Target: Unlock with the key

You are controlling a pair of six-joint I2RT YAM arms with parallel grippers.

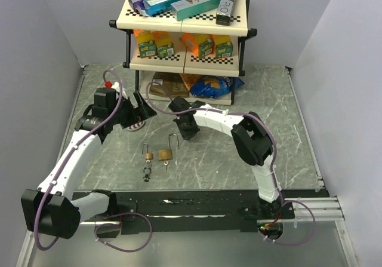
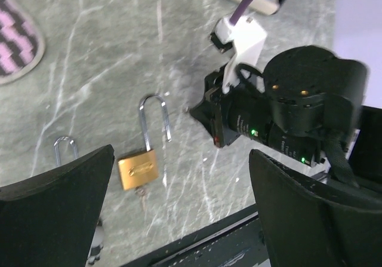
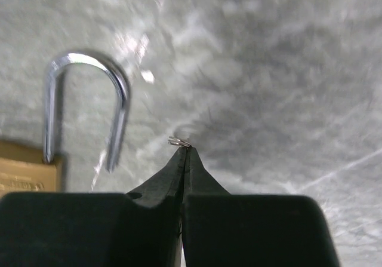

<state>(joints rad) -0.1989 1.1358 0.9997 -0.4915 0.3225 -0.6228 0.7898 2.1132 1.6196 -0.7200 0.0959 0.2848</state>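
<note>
The right tool (image 3: 184, 152) was pinched together just beside the open padlock (image 3: 27, 174); the left tool (image 2: 182, 159) gaped wide.

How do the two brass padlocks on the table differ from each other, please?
The right padlock is bigger than the left padlock. The right padlock's shackle is taller than the left padlock's and has one leg free. Both have brass bodies and silver shackles.

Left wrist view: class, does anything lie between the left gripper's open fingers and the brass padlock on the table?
Nothing visible does. Only bare table separates the left gripper from the brass padlock. The smaller padlock lies off to one side.
</note>
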